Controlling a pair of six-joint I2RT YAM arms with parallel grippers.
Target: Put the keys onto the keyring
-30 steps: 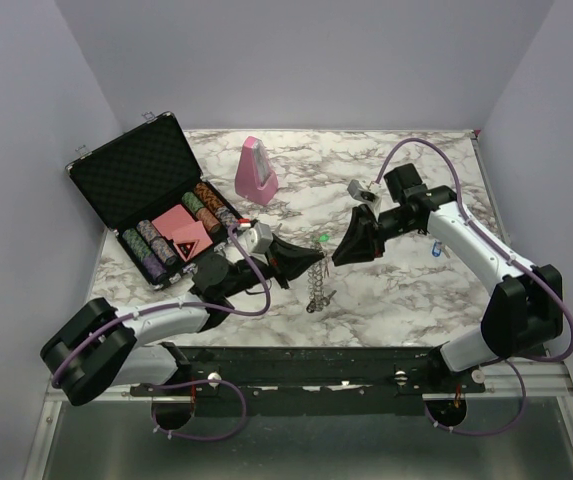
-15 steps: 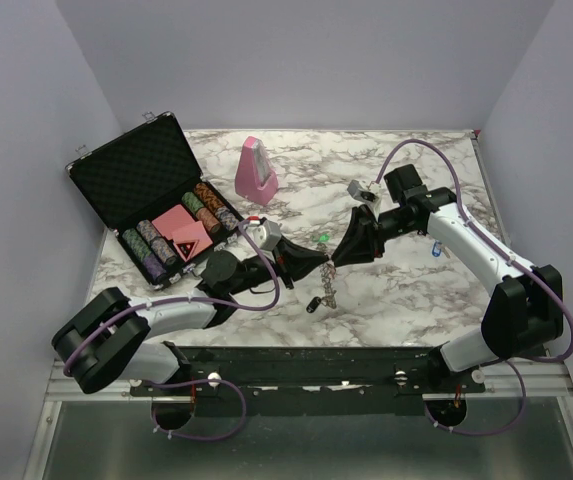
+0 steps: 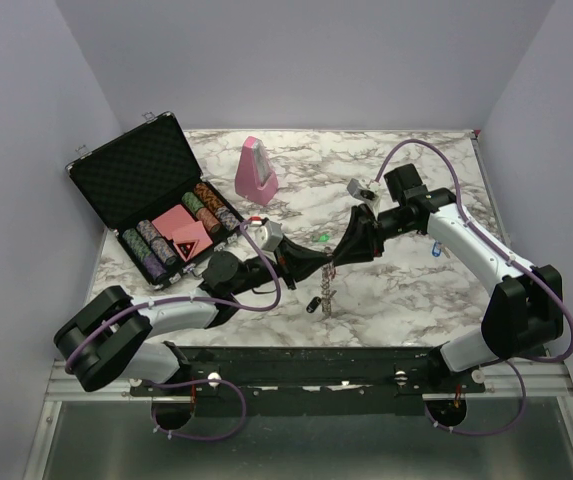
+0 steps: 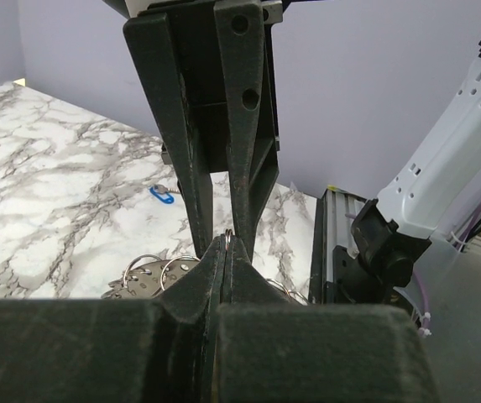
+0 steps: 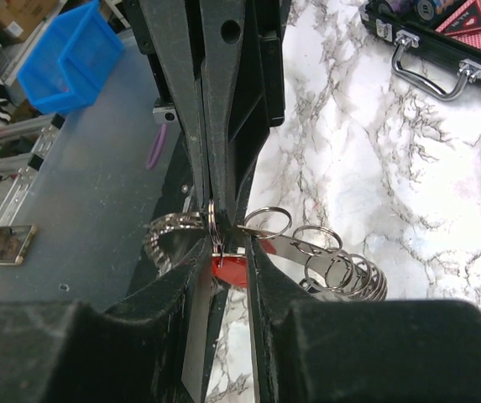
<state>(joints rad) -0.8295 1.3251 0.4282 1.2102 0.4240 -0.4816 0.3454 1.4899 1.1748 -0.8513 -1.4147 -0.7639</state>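
The keyring (image 3: 327, 288) hangs in the air between my two grippers, near the table's front middle, with small rings dangling below it and a black-capped key (image 3: 313, 305) on the table beneath. My left gripper (image 3: 323, 264) is shut on a thin wire of the ring (image 4: 227, 236). My right gripper (image 3: 339, 259) faces it tip to tip. In the right wrist view its jaws (image 5: 227, 245) close on a red-capped key (image 5: 233, 269) beside the ring's bumpy rim (image 5: 169, 223). A blue-capped key (image 3: 434, 250) lies on the table to the right and also shows in the left wrist view (image 4: 163, 195).
An open black poker-chip case (image 3: 116, 175) stands at the back left, its handle (image 5: 441, 74) in the right wrist view. A pink metronome (image 3: 256, 167) stands at the back middle. A small green piece (image 3: 322, 238) lies behind the grippers.
My left gripper has moved right with the keyring until its tip meets the right gripper's tip. The hanging rings shifted right with it. The right arm has barely moved.
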